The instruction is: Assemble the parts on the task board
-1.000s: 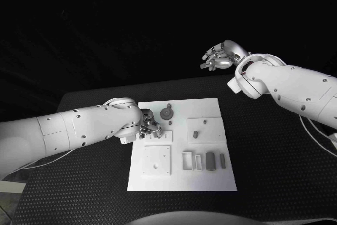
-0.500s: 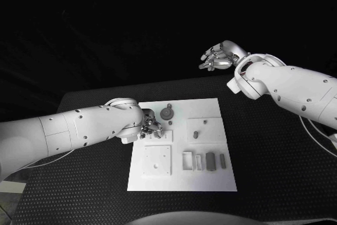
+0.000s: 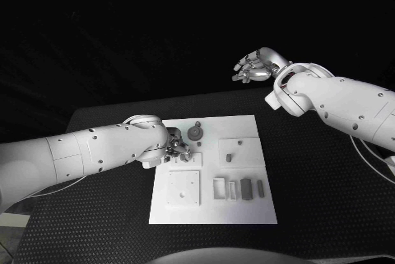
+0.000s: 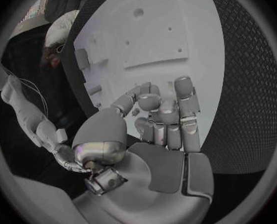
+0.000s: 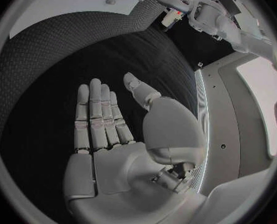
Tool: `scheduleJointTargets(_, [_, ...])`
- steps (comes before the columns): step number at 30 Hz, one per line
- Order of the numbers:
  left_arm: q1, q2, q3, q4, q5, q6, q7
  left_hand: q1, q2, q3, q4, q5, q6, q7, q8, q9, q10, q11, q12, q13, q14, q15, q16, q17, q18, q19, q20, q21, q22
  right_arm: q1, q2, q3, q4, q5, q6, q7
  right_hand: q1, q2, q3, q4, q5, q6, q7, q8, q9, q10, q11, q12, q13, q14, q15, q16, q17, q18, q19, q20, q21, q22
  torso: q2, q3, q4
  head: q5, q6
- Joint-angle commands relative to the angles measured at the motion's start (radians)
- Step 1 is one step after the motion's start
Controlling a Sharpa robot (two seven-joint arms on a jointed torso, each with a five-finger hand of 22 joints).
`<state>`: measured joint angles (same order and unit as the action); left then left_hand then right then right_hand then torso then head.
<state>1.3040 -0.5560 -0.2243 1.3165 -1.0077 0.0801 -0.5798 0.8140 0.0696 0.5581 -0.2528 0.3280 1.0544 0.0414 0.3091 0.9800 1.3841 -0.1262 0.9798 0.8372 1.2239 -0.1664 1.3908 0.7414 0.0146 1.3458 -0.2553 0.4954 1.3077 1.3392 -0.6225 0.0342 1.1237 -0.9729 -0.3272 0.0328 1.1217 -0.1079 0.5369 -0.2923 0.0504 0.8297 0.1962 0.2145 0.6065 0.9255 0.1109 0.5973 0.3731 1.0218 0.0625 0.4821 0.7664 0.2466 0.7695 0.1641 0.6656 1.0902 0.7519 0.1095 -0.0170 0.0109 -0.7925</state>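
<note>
Almost nothing is changed from the earlier frames: the left arm is seen nudged only slightly over the board's upper left part, and the right arm is kept raised where it was. The flat white rectangular task board (image 3: 216, 167) lies in the middle of the black textured table (image 3: 321, 190). The silver many-fingered left hand (image 3: 176, 150) is lowered onto the board's left edge with its fingers (image 4: 166, 117) curled in together; whether a small part is pinched among them cannot be told, since the fingertips are bunched and nothing is plainly shown between them. The silver many-fingered right hand (image 3: 255, 67) is held high beyond the table's far edge, its fingers straight and apart in the wrist view and nothing in it. On the board, a small round grey disc-shaped part (image 3: 196, 132) sits near the upper middle, just beside the left hand; a small grey peg-like part (image 3: 229, 158) lies on a raised square plate; a row of grey oblong block parts (image 3: 247, 188) rests near the lower right. The step in hand is judged to be a pick or seating of a piece at the board's left side. The next move is judged to call for a careful, steady descent and alignment. No brand, label or writing can be read.
</note>
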Motion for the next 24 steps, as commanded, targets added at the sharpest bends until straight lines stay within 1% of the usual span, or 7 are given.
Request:
scheduleJointTargets(1, [-0.005, 0.007, -0.001, 0.003, -0.006, 0.005, 0.015, -0.015, -0.011, 0.005, 0.016, -0.008, 0.259, -0.072, 0.004, 0.002, 0.0, -0.006, 0.004, -0.002, 0.006, -0.001, 0.001, 0.002, -0.01, 0.008, 0.002, 0.001, 0.02, 0.0, -0.002, 0.001, 0.005, 0.002, 0.008, 0.011, -0.004, 0.005, -0.005, -0.001, 0.003, -0.007, 0.002, -0.003, -0.002, -0.001, 0.005, -0.001, -0.002, 0.001, 0.009, -0.006, 0.001, 0.015, -0.001, 0.008, -0.005, -0.002, 0.0, -0.0007, -0.0003, -0.002, 0.0])
scheduleJointTargets(7, [-0.005, 0.005, -0.001, 0.004, -0.006, 0.003, 0.014, -0.022, -0.032, 0.002, 0.028, -0.022, 0.257, -0.073, 0.007, 0.002, 0.0, -0.006, 0.005, -0.003, 0.007, -0.001, 0.0, 0.003, -0.009, 0.008, 0.002, 0.002, 0.02, 0.0, -0.004, 0.0, 0.01, 0.002, 0.008, 0.01, -0.003, 0.004, -0.006, -0.001, 0.003, -0.009, 0.002, -0.004, -0.003, -0.003, 0.006, 0.0, -0.005, 0.0, 0.01, -0.009, 0.002, 0.015, -0.003, 0.009, -0.007, -0.002, 0.0, -0.0004, 0.0012, -0.003, -0.001])
scheduleJointTargets(9, [-0.005, 0.005, -0.001, 0.004, -0.006, 0.005, 0.014, -0.023, -0.042, 0.001, 0.033, -0.031, 0.256, -0.073, 0.008, 0.002, 0.0, -0.006, 0.005, -0.004, 0.006, -0.002, -0.001, 0.003, -0.008, 0.008, 0.002, 0.002, 0.02, 0.0, -0.003, 0.0, 0.012, 0.002, 0.007, 0.011, -0.003, 0.003, -0.006, -0.001, 0.003, -0.01, 0.003, -0.004, -0.003, -0.004, 0.006, 0.0, -0.006, 0.0, 0.01, -0.01, 0.003, 0.015, -0.004, 0.009, -0.008, -0.002, 0.0, -0.0009, 0.0012, -0.004, 0.0])
scheduleJointTargets(11, [-0.005, 0.004, -0.001, 0.005, -0.006, 0.004, 0.015, -0.024, -0.046, 0.0, 0.037, -0.038, 0.256, -0.073, 0.009, 0.002, 0.0, -0.006, 0.005, -0.005, 0.006, -0.002, -0.001, 0.004, -0.008, 0.008, 0.003, 0.001, 0.019, -0.001, -0.004, 0.0, 0.015, 0.002, 0.001, 0.016, -0.003, 0.004, -0.006, -0.001, 0.003, -0.01, 0.003, -0.004, -0.003, -0.004, 0.007, 0.0, -0.007, 0.0, 0.01, -0.011, 0.003, 0.015, -0.005, 0.009, -0.008, -0.002, 0.0, -0.0015, 0.0008, -0.002, 0.0])
scheduleJointTargets(19, [-0.005, 0.0, -0.001, 0.004, -0.006, 0.012, 0.015, -0.023, -0.048, 0.001, 0.038, -0.041, 0.256, -0.073, 0.009, 0.002, 0.0, -0.006, 0.005, -0.005, 0.006, -0.002, -0.001, 0.004, -0.007, 0.008, 0.003, 0.002, 0.019, -0.001, -0.005, 0.0, 0.018, 0.002, 0.009, 0.014, -0.002, 0.005, -0.006, 0.0, 0.003, -0.01, 0.003, -0.004, -0.004, -0.004, 0.007, 0.001, -0.008, 0.0, 0.01, -0.012, 0.004, 0.015, -0.005, 0.01, -0.009, -0.002, 0.0, -0.0012, 0.0007, -0.003, -0.003])
scheduleJointTargets(22, [-0.005, -0.002, -0.001, 0.004, -0.006, 0.012, 0.013, -0.017, -0.044, 0.004, 0.037, -0.042, 0.256, -0.074, 0.011, 0.002, 0.0, -0.006, 0.005, -0.005, 0.007, -0.002, -0.001, 0.005, -0.006, 0.008, 0.002, 0.002, 0.02, -0.001, -0.006, 0.0, 0.018, 0.002, 0.009, 0.014, -0.002, 0.005, -0.006, 0.0, 0.003, -0.01, 0.003, -0.004, -0.004, -0.004, 0.007, 0.001, -0.009, 0.0, 0.01, -0.012, 0.005, 0.015, -0.005, 0.01, -0.009, -0.002, 0.0, -0.0009, 0.0007, -0.002, -0.004])
scheduleJointTargets(24, [-0.005, -0.004, -0.001, 0.004, -0.006, 0.011, 0.013, -0.008, -0.037, 0.009, 0.034, -0.041, 0.255, -0.074, 0.012, 0.002, 0.0, -0.006, 0.006, -0.005, 0.006, -0.002, -0.001, 0.006, -0.006, 0.008, 0.002, 0.002, 0.02, -0.001, -0.007, 0.0, 0.019, 0.002, 0.009, 0.014, -0.003, 0.005, -0.007, 0.0, 0.003, -0.01, 0.003, -0.004, -0.004, -0.004, 0.007, 0.001, -0.009, 0.0, 0.01, -0.013, 0.005, 0.015, -0.005, 0.01, -0.009, -0.002, 0.0, -0.0011, 0.0006, -0.002, -0.004])
